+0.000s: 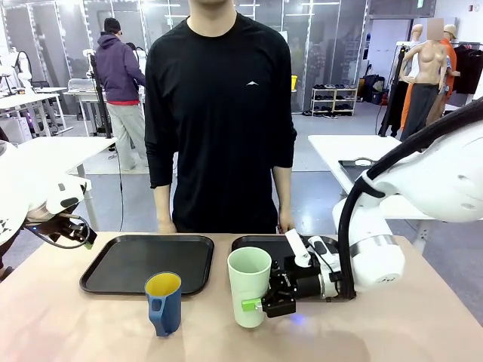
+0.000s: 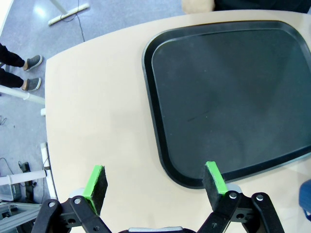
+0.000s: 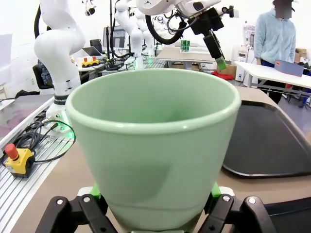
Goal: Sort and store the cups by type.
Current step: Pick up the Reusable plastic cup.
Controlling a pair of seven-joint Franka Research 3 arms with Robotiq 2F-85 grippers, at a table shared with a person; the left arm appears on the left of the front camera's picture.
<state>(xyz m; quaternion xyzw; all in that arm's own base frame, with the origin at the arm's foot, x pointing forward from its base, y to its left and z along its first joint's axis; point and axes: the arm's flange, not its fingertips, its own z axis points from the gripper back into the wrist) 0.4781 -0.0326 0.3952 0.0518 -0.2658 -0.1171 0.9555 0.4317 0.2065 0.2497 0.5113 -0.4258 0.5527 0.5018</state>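
The right gripper (image 1: 256,302) grasps the mint tumbler (image 1: 249,275) low on its body, probably so it stays upright when carried. The tumbler is held above the table just right of the left tray (image 1: 143,264). The blue mug (image 1: 164,302) stands at that tray's near edge. The left gripper (image 2: 155,180) hangs released beside the tray's left rim, perhaps ready for the mug.

- Pale wooden desk (image 1: 75,324).
- Black tray (image 1: 147,262), flat on the desk's left half.
- Second black tray (image 1: 260,241) just beside it, on the right, partly hidden.
- Person in a black long-sleeved top (image 1: 220,113), standing at the far edge.
- Yellow box with a red button (image 3: 18,160), beside the desk on ribbed metal.
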